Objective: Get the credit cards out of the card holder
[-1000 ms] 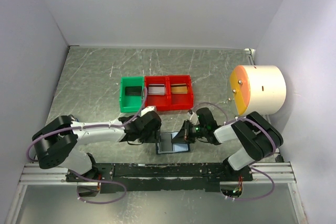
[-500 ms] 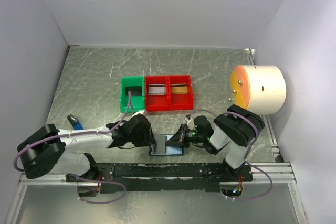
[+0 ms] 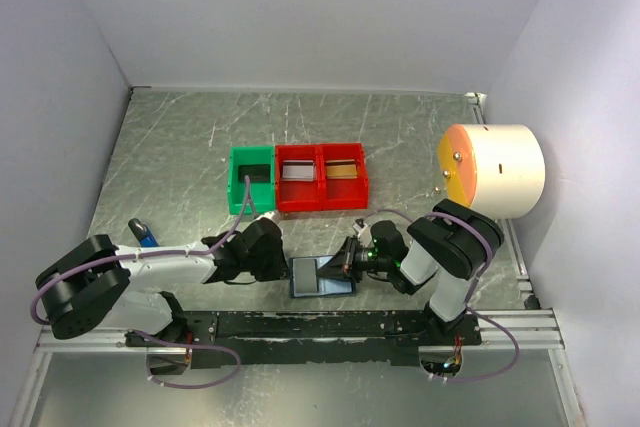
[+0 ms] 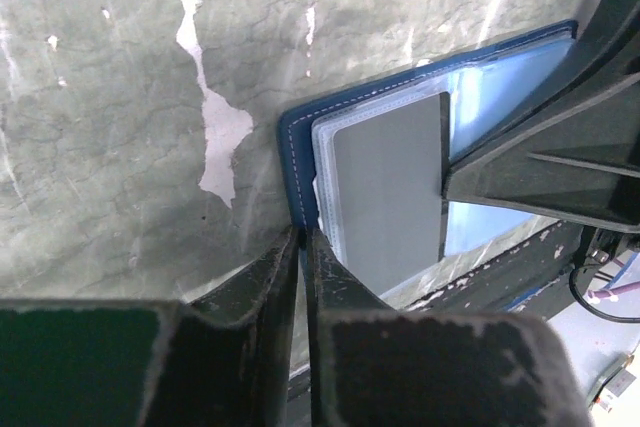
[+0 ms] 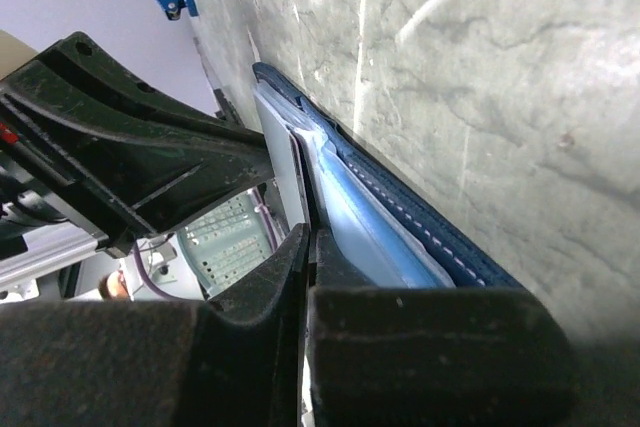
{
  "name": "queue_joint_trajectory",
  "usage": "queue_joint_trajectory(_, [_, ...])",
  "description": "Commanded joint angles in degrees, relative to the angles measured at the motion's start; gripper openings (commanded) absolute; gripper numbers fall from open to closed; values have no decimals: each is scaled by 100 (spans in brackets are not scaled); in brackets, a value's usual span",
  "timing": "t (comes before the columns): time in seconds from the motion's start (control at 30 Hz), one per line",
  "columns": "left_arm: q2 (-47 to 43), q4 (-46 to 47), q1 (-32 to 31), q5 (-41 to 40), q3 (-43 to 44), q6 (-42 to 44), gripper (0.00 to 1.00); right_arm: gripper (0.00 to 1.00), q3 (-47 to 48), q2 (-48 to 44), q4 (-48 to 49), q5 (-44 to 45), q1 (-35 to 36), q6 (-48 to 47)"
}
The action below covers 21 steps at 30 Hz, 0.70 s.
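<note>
card holder lies open on the table, close to the near edge, between the two arms and well short of the bins. dark blue cover down, light-blue pockets up

left gripper: jaws nearly together, only a thin slit between them, tips right at the holder's left edge. the cover's left edge runs into that slit, but can't tell whether it's actually nipped or just touched

right gripper: jaws fully closed, coming in low from the opposite side. tips sit at the exposed edge of the grey card and are pinched on it (may be catching the clear sleeve film too, the layers don't separate in the wrist view). card lies flat over the left half of the holder, mostly overlapping the sleeve, not clear of the holder

bins, further out on the table: green bin with what looks like a dark card inside. red double bin touches it on the right, with a pale card in its left compartment and a tan card in the right one

also in view: small blue tag by the left arm, white drum with an orange face at the right side, well apart from the holder
</note>
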Motion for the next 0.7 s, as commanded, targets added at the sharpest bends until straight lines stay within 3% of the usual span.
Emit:
queue_joint_trajectory(0.0, [-14,108,15,89,12,52,13,0,-5,195,495,-111,-56,260])
queue_joint_trajectory(0.07, [-6,1,33,31,54,108,7,0,7,110,249,-132,-119,115])
queue_joint_trajectory(0.2, [21,-192,52,-88,107,188,7,0,-59,-403,-669,-212,-525,-377])
queue_joint_trajectory(0.4, [-28,-389,53,-306,84,211,7,0,300,-1325,-2990,-272,-936,-1687])
queue_joint_trajectory(0.67, [-127,-548,53,-490,68,185,7,0,1021,-1450,-4861,-620,-1466,-3381])
